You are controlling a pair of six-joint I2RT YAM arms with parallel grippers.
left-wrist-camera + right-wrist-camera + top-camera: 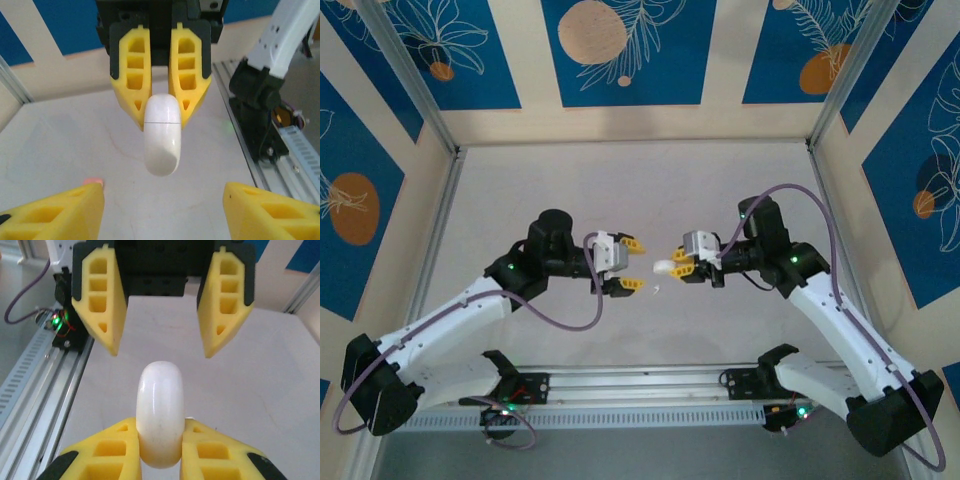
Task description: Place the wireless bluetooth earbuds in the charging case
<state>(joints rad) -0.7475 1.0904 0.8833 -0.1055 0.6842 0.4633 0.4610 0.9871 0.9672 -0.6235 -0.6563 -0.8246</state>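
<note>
Gloss suggests a slippery charging case (161,142); the right gripper (161,425) pinches one end. Left gripper (636,264), wide and empty, suits the free end.

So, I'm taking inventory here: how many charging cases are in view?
1. The case is clamped in the right jaws, held off the table and facing the open left jaws. Another could be hidden from these views.

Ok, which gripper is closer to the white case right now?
Right. The right gripper is shut on the white case, holding one end; the left gripper faces it, open, with a gap between.
</note>
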